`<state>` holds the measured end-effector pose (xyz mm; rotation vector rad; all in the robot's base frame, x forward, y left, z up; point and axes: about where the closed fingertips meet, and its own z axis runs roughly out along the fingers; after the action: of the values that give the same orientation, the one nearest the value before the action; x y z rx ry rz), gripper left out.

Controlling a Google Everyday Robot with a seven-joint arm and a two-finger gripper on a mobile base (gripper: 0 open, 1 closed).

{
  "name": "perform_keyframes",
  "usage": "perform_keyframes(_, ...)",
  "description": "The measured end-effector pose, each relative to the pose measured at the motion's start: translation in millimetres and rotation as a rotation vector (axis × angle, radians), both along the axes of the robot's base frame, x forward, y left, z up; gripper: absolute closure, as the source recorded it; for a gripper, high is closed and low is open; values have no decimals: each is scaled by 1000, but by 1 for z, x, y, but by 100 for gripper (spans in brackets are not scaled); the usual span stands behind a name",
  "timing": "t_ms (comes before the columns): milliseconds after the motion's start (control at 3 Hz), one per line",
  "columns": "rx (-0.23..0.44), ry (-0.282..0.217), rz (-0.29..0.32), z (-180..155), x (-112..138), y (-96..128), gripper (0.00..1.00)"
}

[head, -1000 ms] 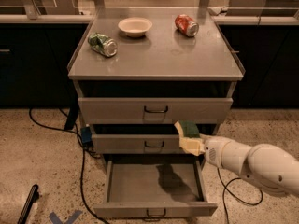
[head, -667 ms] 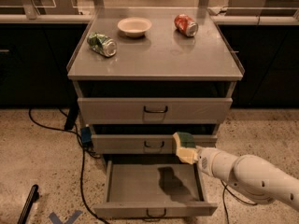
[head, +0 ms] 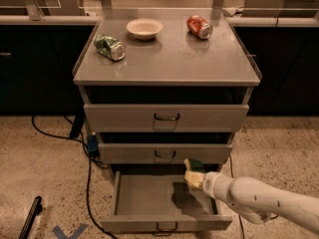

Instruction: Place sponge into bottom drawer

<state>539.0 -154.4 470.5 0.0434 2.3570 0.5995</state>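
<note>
The bottom drawer [head: 144,217] is pulled open, its grey tray empty but for a shadow. My gripper [head: 195,176] reaches in from the lower right on a white arm and is shut on the sponge [head: 193,165], whose dark green layer sits over pale yellow foam. The sponge hangs above the right rear part of the open drawer, just below the middle drawer's front [head: 164,153]. My fingers are mostly hidden behind the sponge.
On the cabinet top [head: 169,63] lie a crushed green can [head: 110,47], a white bowl [head: 144,28] and a red can [head: 200,27]. The top drawer [head: 166,117] is shut. Black cables [head: 88,183] run over the floor at left. A dark object [head: 31,218] lies at lower left.
My gripper has moved with the sponge to the left and downward, from the right side of the middle drawer front to above the open bottom drawer.
</note>
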Motion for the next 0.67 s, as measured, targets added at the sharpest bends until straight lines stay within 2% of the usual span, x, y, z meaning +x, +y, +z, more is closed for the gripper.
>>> perform_keyframes(333,-6,78,-19,-49,2,2,100)
perform_keyframes(667,-13,146,-8,-86,1,9,100)
